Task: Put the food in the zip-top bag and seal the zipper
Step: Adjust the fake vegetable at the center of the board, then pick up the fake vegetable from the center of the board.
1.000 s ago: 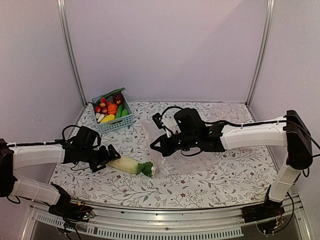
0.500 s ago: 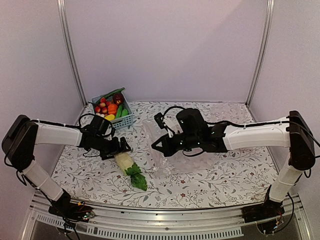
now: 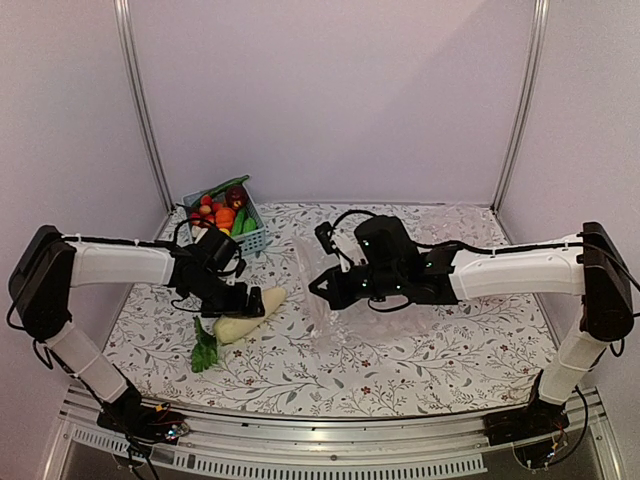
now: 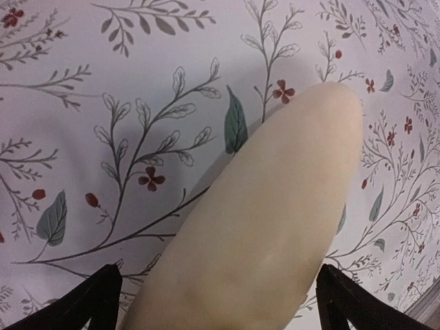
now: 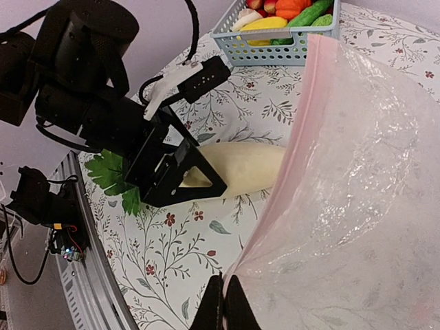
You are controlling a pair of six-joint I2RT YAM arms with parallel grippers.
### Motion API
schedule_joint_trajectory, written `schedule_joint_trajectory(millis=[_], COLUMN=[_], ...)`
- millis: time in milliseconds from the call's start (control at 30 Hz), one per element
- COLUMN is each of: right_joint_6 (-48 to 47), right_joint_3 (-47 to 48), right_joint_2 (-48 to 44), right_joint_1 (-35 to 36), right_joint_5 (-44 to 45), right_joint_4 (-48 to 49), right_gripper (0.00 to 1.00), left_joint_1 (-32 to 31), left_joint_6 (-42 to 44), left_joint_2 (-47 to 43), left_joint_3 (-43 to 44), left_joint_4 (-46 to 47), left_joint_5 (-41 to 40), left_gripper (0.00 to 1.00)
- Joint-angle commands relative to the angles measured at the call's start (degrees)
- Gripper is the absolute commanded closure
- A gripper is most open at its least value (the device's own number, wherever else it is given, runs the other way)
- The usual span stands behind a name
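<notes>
The long cream-white vegetable [image 3: 268, 299] [image 4: 275, 206] [image 5: 244, 168] sits between the fingers of my left gripper [image 3: 243, 305] [image 4: 216, 302] [image 5: 185, 182], which is open around its thick middle. Its blunt tip points right toward the zip-top bag [image 3: 328, 318] [image 5: 364, 172] and stops just short of it. Its green leaves [image 3: 205, 352] trail to the lower left. My right gripper [image 3: 322, 288] [image 5: 225, 302] is shut on the bag's mouth edge, holding the pink zipper [image 5: 302, 137] strip up. An orange piece [image 3: 225, 215] and a maroon piece [image 3: 236, 197] lie in the basket.
The blue basket [image 3: 240, 243] [image 5: 275, 51] stands at the back left with small red fruits, a yellow piece and green cucumber. Metal frame posts rise at both back corners. The table's front rail [image 5: 89, 275] runs close in front of the left arm.
The left arm swung the vegetable round: its leaves went from pointing right to lower left, and its white tip now faces the bag. The right gripper stayed on the bag edge.
</notes>
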Motion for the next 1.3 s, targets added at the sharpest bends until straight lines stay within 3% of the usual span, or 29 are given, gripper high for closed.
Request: schedule_joint_trajectory(millis=[0,267,300,367,400,500,667,867,1033,1267], right_joint_6=[0.20,-0.15,-0.02,0.20,0.19,-0.09,-1.74,-6.24,-8.64,-15.27], right_joint_3=[0.17,0.75,0.77,0.93,1.08,1.77,5.39,12.77,16.49,17.99], right_joint_2=[-1.62,-1.51,-1.58,-1.99,-2.23,-3.27,-5.34,-8.55,-11.13,-11.24], right_joint_1=[-0.37,-0.42,-0.41,-0.42,-0.38,-0.39,-1.48,-3.57,-5.55,-5.67], right_joint_5=[1.82,1.82,1.77,1.49,1.28,0.01,-4.17,-6.16,-9.16,-6.46], right_joint_4=[-1.08,-2.71,-2.81,-3.41,-3.89,-6.37,-12.72,-26.72,-32.78,-37.53], right_gripper=[1.00,1.00,1.00,1.00,1.00,1.00,1.00,1.00,1.00,1.00], left_joint_1=[-3.22,-5.88,-5.93,-6.07,-6.22,-6.95,-7.52,-7.52,-7.52,-7.56], left_joint_6=[0.88,2.49,2.73,3.18,3.38,3.91,5.32,9.88,14.87,12.21], left_joint_2=[-3.34,-4.09,-3.74,-2.86,-2.54,-2.57,-8.38,-24.65,-32.56,-29.57], left_joint_3=[-2.36,-3.16,-3.29,-3.49,-3.58,-3.54,-3.54,-0.19,5.33,15.83], left_joint_4=[-6.74,-9.02,-9.19,-9.51,-9.59,-9.58,-9.33,-10.73,-14.23,-21.55], left_joint_5=[-3.16,-2.50,-2.88,-3.61,-3.72,-4.27,-5.02,-0.97,9.82,31.13], left_gripper=[0.00,0.03,0.10,0.38,0.46,0.54,0.57,0.58,0.58,0.59])
